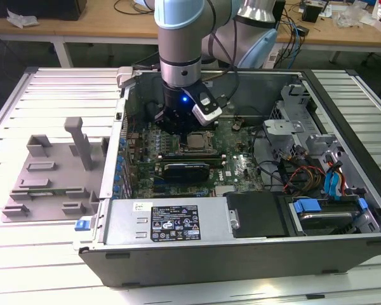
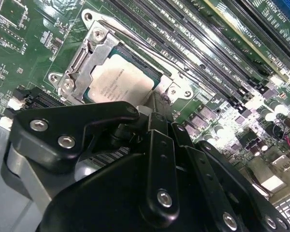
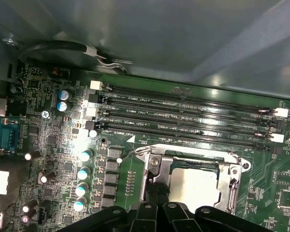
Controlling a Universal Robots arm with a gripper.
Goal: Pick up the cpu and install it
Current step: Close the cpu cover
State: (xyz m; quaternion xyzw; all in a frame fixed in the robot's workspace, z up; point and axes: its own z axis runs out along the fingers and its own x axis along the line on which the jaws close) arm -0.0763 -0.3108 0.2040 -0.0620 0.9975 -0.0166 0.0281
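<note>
Cpu (image 2: pixel 121 79) lies in socket frame (image 2: pixel 94 46), just beyond jaws | gripper (image 2: pixel 157 104) over frame's edge; jaws shut on nothing | RAM slots (image 2: pixel 208 53) beside frame

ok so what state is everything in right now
cpu: lying flat inside the socket frame
socket frame: lying around the cpu
ram slots: one filled, the others empty
case: open, insides exposed
gripper: down at the cpu's edge
</note>
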